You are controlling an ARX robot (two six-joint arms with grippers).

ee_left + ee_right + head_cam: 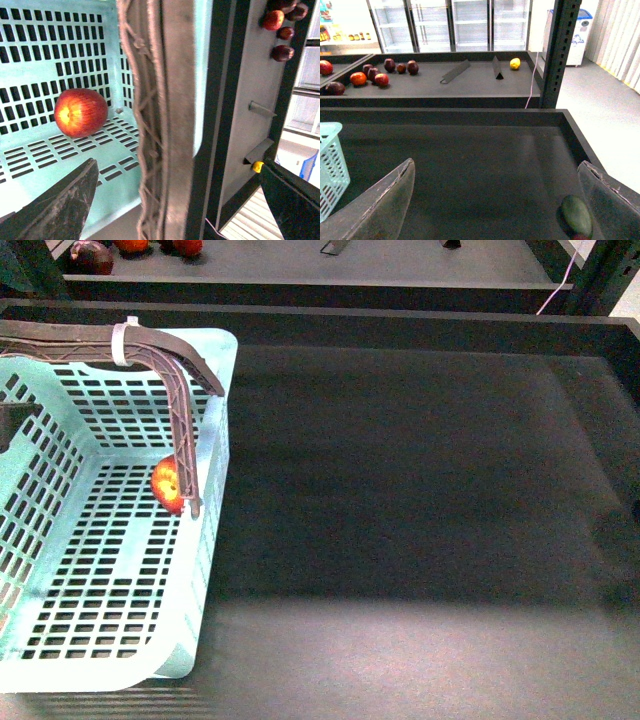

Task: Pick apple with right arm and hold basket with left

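The red apple (168, 484) with a yellow blush lies inside the mint basket (215, 540), against its right wall and partly behind the brown lattice handle (183, 430). In the left wrist view the apple (80, 112) rests on the basket floor (45, 155). My left gripper (180, 200) is open, its fingers (60, 205) standing either side of the handle (160, 125) without touching it. My right gripper (495, 205) is open and empty over the dark shelf, well away from the basket corner (330, 165). Neither gripper shows clearly in the front view.
A green oval fruit (575, 215) lies on the dark shelf by one right finger. The shelf behind holds several dark red fruits (380, 75), a yellow lemon (515, 63) and two dark dividers (455, 72). A raised rim (400, 325) bounds the shelf at the back.
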